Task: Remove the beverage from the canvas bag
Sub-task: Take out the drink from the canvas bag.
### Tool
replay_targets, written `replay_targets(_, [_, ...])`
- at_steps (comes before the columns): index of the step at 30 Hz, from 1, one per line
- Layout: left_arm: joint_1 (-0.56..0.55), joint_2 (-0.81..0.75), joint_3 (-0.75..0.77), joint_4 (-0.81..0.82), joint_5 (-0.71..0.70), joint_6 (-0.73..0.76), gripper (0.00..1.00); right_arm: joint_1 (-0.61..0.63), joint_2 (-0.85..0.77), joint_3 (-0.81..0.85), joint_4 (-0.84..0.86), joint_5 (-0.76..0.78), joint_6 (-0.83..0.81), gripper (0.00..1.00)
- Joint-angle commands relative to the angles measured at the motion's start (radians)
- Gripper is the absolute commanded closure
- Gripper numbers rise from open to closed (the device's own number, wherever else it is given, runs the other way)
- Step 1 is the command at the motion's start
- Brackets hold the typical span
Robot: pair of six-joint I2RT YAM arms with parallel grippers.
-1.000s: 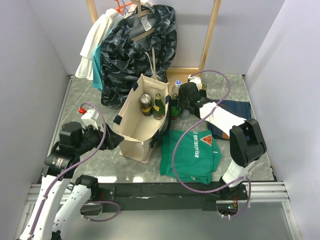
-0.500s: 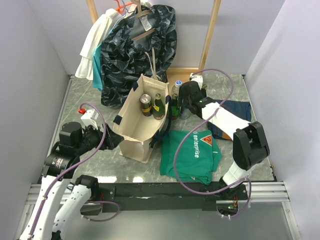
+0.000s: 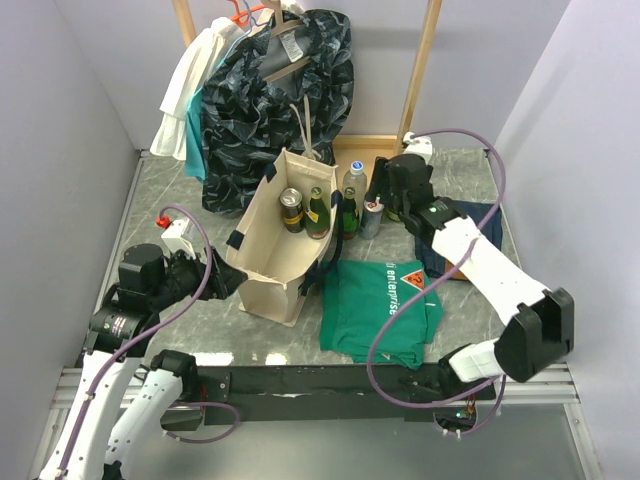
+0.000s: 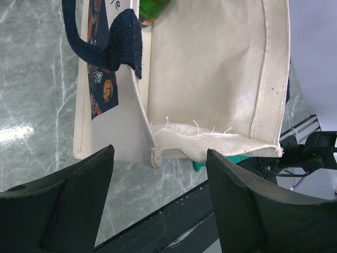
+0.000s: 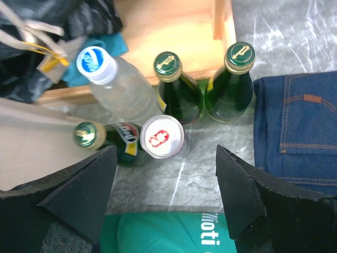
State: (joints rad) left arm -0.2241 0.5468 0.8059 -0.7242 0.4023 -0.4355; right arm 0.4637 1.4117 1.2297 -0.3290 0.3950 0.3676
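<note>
2 drinks stand in the canvas bag [image 3: 262,248]: a can [image 3: 291,207] and a green bottle [image 3: 318,211], both upright. The right fingers [image 3: 384,196], apart and empty, hang over a silver can [image 5: 162,137] on the desk [image 3: 150,215], so the bag's pair lies to their left, past its wall. That arm looks better placed. The left fingers [image 3: 220,278], also apart, flank the bag's near end.

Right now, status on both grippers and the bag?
Both jaws open, empty. Left gripper at bag; right gripper above loose can. Second can, bottle inside bag. Mouth unobstructed.

Pale lilac walls [image 3: 60,120] enclose a grey marbled tabletop [image 3: 155,195], with a wooden rack [image 3: 421,70] at the back
</note>
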Motion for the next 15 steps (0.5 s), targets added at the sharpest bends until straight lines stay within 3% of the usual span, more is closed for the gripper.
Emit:
replay_targets(1, [-0.003,-0.011,0.001,0.009,-0.005,-0.008,0.24,-0.004,-0.086,0.056,-0.028,-0.044,-0.012,0.18])
replay_targets(8, [-0.003,-0.012,-0.001,0.009,-0.003,-0.008,0.24,0.026,-0.103,0.155,-0.090,-0.191,-0.025,0.18])
replay_targets(15, [-0.003,-0.010,-0.001,0.009,-0.005,-0.011,0.24,0.141,-0.042,0.309,-0.168,-0.252,-0.100,0.18])
